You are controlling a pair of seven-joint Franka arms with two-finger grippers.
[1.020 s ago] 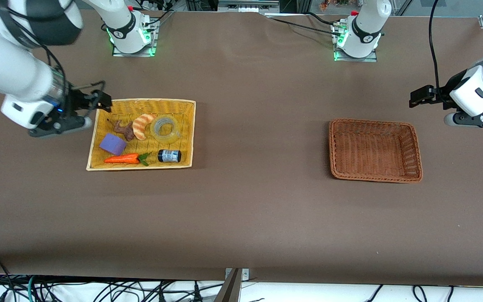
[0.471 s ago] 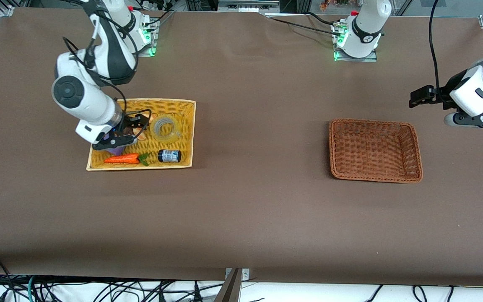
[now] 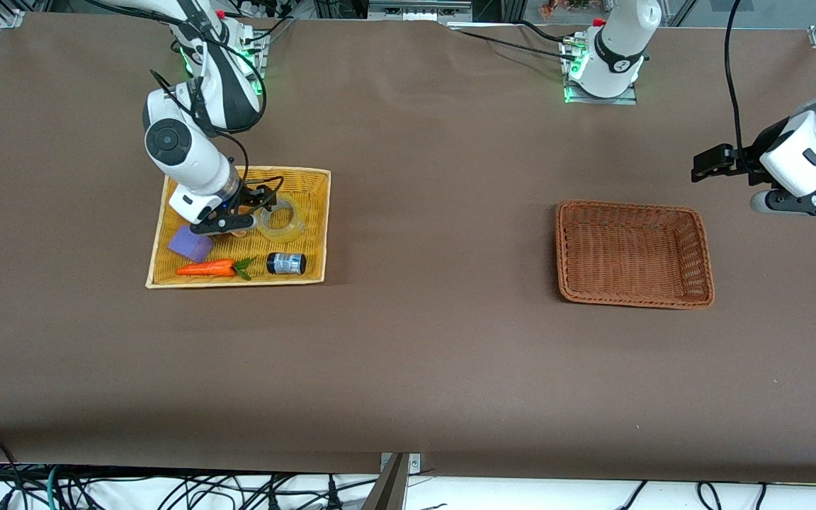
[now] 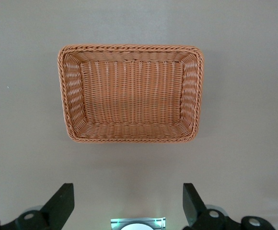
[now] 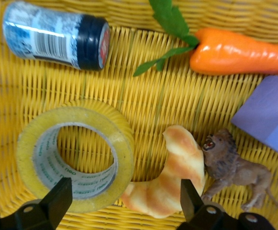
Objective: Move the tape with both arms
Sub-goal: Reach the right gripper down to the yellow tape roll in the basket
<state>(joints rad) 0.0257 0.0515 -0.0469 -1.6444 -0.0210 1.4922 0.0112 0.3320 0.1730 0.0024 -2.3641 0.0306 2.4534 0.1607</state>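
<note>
Nearest the front camera we see a wide bare stretch of the brown table point(image 3: 408, 368), running its whole length with open room for an arm to sweep. Farther up, toward the right arm's end, sits the yellow tray point(image 3: 312, 212), and in it, nearest first, lie the carrot point(image 3: 208, 268) and the black jar point(image 3: 286, 263) on its side, then the purple block point(image 3: 191, 244) just inside the tray's outer edge. The tape point(image 3: 282, 217) lies flat at about the tray's two o'clock corner, apart from the rim on every side, with the jar at its six o'clock and the croissant point(image 5: 170, 177) just beside it. In the right wrist view the tape point(image 5: 74, 158) shows as a yellowish translucent ring with a grey-white core printed in green, and the toy lion point(image 5: 237, 172) is touching the croissant. The right gripper point(image 3: 261, 200) hangs low over the tray between tape and croissant, its fingers point(image 5: 57, 201) spread wide and holding nothing. Toward the left arm's end the brown basket point(image 3: 633, 253) holds nothing, with bare table on all sides. The left gripper point(image 3: 707, 165) waits above the table at the basket's one o'clock, fingers point(image 4: 62, 203) parted and free.
</note>
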